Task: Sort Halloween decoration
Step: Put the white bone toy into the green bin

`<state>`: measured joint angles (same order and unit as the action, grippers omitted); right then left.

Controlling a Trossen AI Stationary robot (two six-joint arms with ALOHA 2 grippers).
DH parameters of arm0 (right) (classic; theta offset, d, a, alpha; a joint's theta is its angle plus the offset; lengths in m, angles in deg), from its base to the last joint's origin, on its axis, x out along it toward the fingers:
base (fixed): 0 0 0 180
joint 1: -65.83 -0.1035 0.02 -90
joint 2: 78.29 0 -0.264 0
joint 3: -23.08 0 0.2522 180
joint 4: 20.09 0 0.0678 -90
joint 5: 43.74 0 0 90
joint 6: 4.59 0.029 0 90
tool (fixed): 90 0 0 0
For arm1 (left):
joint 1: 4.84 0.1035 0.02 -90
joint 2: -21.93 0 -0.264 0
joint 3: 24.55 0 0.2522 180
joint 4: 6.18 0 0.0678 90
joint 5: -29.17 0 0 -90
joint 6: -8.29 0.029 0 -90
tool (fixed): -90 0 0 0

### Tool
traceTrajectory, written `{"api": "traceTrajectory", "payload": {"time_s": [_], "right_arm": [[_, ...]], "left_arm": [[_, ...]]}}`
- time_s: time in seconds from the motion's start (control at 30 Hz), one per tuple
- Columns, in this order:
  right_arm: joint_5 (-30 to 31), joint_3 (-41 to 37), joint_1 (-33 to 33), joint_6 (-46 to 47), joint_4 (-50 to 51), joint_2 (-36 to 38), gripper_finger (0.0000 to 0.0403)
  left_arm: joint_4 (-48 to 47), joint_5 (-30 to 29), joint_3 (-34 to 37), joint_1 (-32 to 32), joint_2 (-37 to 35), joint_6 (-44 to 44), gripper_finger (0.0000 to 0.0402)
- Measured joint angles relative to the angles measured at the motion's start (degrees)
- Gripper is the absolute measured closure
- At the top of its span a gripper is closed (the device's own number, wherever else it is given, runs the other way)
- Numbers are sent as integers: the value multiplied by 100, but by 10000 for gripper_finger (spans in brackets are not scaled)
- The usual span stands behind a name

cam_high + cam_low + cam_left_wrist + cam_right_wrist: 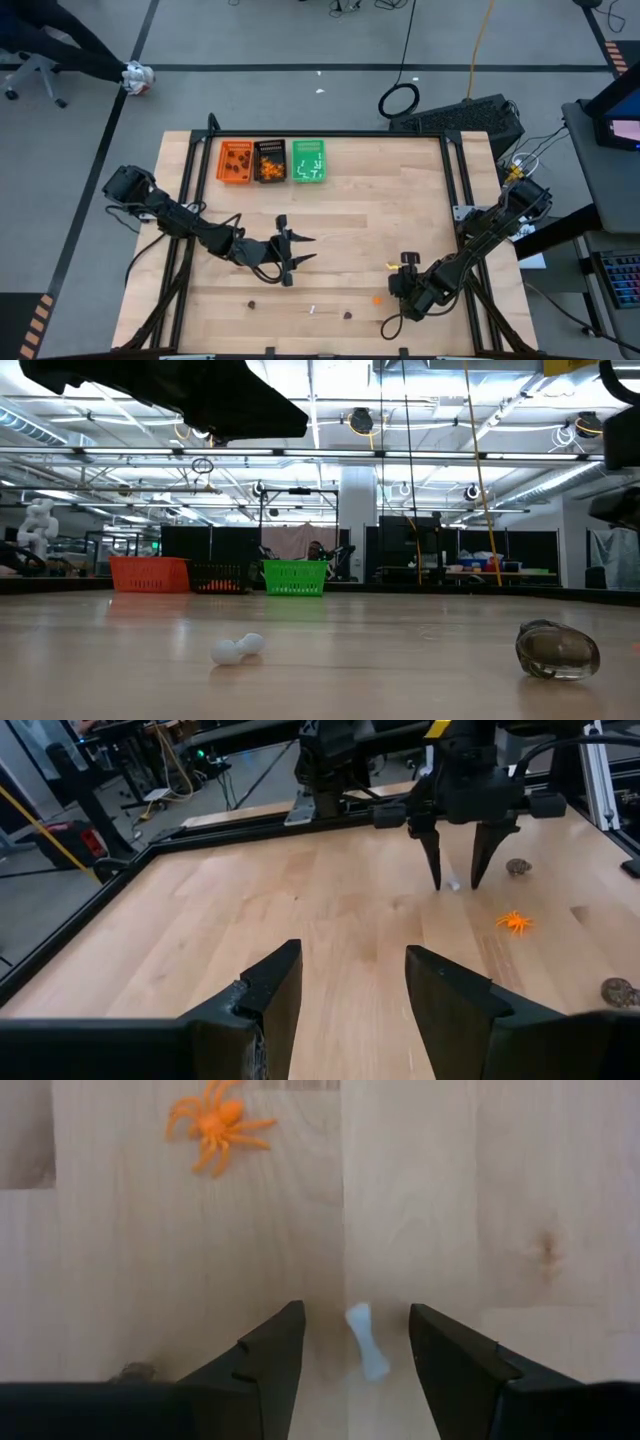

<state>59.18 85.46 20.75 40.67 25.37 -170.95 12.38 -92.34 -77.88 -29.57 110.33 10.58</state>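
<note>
The white bone (367,1342) lies on the wooden table (480,1200), squarely in the gap between the right gripper's (355,1370) two fingers, touching neither; those jaws stand open, one on each side of it. In the left wrist view the same gripper (456,882) points straight down with its tips close to the table. An orange spider (216,1125) lies near the bone, apart from it, outside the jaws. Dark brown trinkets (518,867) lie scattered close by. The left gripper (297,251) hovers mid-table, jaws open and empty. At the table's far edge stand the orange tray (236,162), black tray (270,161) and green tray (308,162), side by side, each holding trinkets.
</note>
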Motion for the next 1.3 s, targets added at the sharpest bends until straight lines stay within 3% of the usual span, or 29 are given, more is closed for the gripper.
{"api": "traceTrajectory", "payload": {"time_s": [0.23,0.57,0.77,1.13,1.3], "right_arm": [[-213,9,0,-55,119,7,245],[-237,6,-4,-51,152,7,387],[163,-23,41,-172,-192,-2,394],[1218,-24,519,-1280,-2421,-11,402],[1559,-295,827,-1969,-4590,-7,402]], "left_arm": [[-12,2,0,0,0,-2,224],[-33,4,0,2,-2,-4,224],[-27,5,0,1,-2,2,224],[110,5,0,0,-7,170,224],[422,4,0,-87,-7,646,224]]}}
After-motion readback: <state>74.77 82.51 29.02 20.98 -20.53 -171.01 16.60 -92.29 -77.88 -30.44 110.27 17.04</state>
